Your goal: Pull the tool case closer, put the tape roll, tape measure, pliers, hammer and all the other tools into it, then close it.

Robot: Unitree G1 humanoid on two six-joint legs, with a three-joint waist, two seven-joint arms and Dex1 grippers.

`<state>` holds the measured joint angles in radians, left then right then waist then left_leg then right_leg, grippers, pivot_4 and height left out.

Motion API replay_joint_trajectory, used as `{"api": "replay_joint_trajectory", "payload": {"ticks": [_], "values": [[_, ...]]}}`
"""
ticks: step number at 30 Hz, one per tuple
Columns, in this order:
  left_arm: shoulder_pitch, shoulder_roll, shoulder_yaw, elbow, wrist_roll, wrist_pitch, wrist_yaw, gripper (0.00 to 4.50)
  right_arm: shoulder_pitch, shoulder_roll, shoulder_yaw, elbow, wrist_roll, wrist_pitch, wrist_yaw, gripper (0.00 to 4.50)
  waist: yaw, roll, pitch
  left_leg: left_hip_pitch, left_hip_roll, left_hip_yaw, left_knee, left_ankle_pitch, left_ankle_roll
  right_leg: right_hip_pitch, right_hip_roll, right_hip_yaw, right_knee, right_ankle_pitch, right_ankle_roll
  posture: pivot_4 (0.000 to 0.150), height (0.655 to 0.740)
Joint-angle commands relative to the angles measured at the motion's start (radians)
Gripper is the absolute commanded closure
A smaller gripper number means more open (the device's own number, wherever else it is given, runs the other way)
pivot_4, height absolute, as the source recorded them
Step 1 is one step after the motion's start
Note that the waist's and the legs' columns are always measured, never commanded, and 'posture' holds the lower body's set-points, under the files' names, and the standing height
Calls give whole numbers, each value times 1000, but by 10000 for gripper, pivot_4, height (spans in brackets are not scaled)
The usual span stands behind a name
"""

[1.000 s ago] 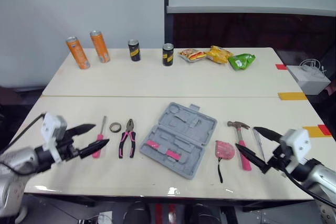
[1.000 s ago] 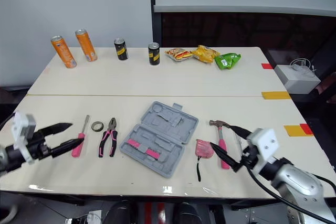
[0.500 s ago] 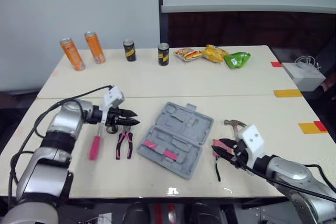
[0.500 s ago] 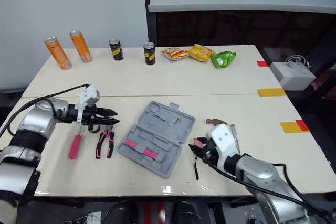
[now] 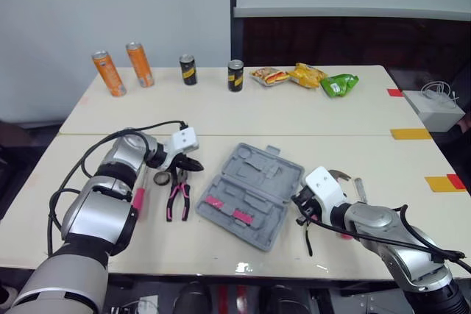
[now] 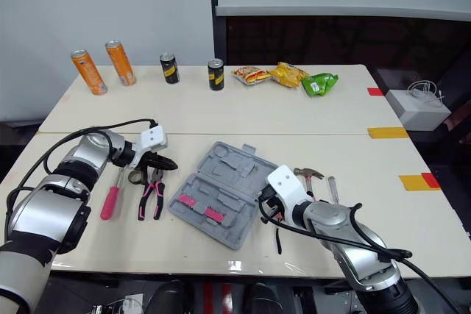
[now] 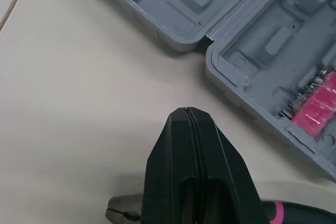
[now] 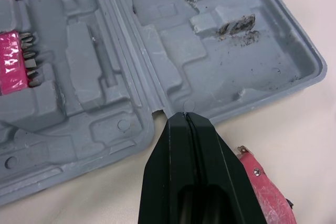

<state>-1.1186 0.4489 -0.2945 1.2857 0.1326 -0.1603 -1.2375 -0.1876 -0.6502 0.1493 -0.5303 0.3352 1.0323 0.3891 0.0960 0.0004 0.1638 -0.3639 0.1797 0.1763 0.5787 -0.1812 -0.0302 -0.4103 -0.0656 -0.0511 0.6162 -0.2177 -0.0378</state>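
Observation:
The grey tool case (image 5: 250, 193) lies open in the middle of the near table, pink bit holders in its near half. My left gripper (image 5: 197, 167) is shut and empty just off the case's left edge, above the nose of the pink-handled pliers (image 5: 177, 198). Beside them lie the tape roll (image 5: 161, 178) and a pink screwdriver (image 5: 137, 200). My right gripper (image 8: 184, 115) is shut and empty at the case's right edge, by the hinge, over the pink tape measure (image 8: 262, 192). Behind that arm lies the hammer (image 6: 307, 173).
Two orange cans (image 5: 110, 73) and two black cans (image 5: 235, 76) stand along the far table, with snack packets (image 5: 305, 76) to their right. A white box (image 5: 436, 108) sits off the table's right side. A thin tool (image 5: 358, 187) lies right of the hammer.
Both arms have swung in from the table's front edge to the two sides of the case, and both grippers have gone from open to shut. The case has not moved.

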Motion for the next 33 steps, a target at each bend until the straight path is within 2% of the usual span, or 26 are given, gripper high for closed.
{"api": "replay_joint_trajectory", "payload": {"ticks": [1, 12, 21, 33], "values": [[-27, -13, 17, 14, 31, -25, 42, 44897, -15, -15, 9, -40, -7, 32, 10, 44786, 3, 0, 0, 0, 0, 0, 0, 0, 0, 0, 0, 0, 0, 0, 0, 1500, 7400], [-20, -59, 40, 32, 74, -31, 106, 44897, -43, -32, 37, -42, -15, 126, 11, 44786, 7, 0, 0, 1, 0, 0, 1, 0, -1, 0, 0, 0, 2, 1, -1, 1500, 7400], [-6, -102, 38, 45, 98, -31, 126, 44897, -103, -35, 108, 50, -42, 115, 30, 44786, 8, 0, 0, 1, 0, 0, 1, 0, -2, 0, 0, 0, 3, 1, -1, 1500, 7400], [9, -140, 56, 39, 94, -42, 59, 44897, -216, -34, 240, 258, -137, 9, 117, 44786, 6, -1, 1, 1, 0, 0, 1, 0, -2, 0, -1, 0, 3, 1, -2, 1500, 7400]]}}
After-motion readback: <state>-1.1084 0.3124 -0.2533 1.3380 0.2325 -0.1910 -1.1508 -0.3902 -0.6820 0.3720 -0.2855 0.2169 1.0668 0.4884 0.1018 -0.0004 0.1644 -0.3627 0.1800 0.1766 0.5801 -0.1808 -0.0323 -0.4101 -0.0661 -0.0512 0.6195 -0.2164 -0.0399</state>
